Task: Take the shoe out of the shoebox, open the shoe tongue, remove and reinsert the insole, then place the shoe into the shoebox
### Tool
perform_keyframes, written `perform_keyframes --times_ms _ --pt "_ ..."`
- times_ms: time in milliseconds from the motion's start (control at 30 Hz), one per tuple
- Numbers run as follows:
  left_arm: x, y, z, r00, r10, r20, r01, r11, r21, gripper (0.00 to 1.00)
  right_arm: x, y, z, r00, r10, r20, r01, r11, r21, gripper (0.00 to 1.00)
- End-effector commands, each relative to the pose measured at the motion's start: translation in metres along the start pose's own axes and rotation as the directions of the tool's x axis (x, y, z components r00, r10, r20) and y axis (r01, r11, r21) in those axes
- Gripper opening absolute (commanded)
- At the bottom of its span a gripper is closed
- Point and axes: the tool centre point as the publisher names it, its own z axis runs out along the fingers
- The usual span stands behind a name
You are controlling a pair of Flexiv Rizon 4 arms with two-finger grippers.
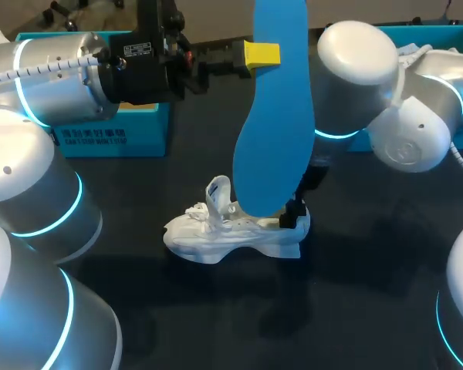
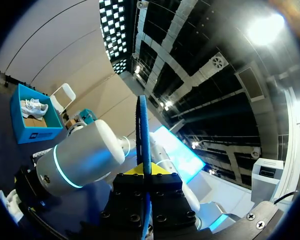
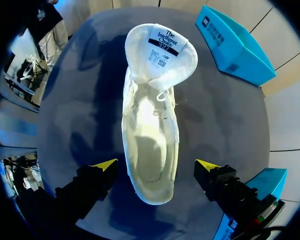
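Observation:
A white shoe (image 1: 231, 231) stands on the dark table, its tongue (image 3: 161, 50) folded forward and its inside bare. High above it my left gripper (image 1: 261, 54) is shut on the blue insole (image 1: 274, 131), which is held roughly flat with its near end far above the shoe. In the left wrist view the insole (image 2: 143, 130) shows edge-on between the left gripper's (image 2: 143, 172) fingers. My right gripper (image 1: 293, 214) is down at the heel. It stands open (image 3: 155, 165), one finger on each side of the shoe (image 3: 152, 140), with gaps between.
A blue shoebox (image 1: 112, 135) stands at the back left, behind my left arm. A second blue box (image 1: 424, 35) at the back right has another white shoe (image 2: 32, 107) in it. My right arm's elbow (image 1: 355, 69) rises close beside the insole.

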Motion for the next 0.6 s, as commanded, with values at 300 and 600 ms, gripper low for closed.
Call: perform_keyframes --times_ms 300,600 --pt "0.0 0.001 0.001 1.0 -0.001 0.002 0.001 1.0 0.0 0.0 0.0 0.0 0.001 1.0 0.0 0.001 0.0 1.0 0.001 1.0" --pt "0.0 0.001 0.001 1.0 -0.001 0.002 0.001 1.0 0.0 0.0 -0.019 0.019 0.007 0.998 -0.05 -0.025 0.051 0.999 0.012 1.0"
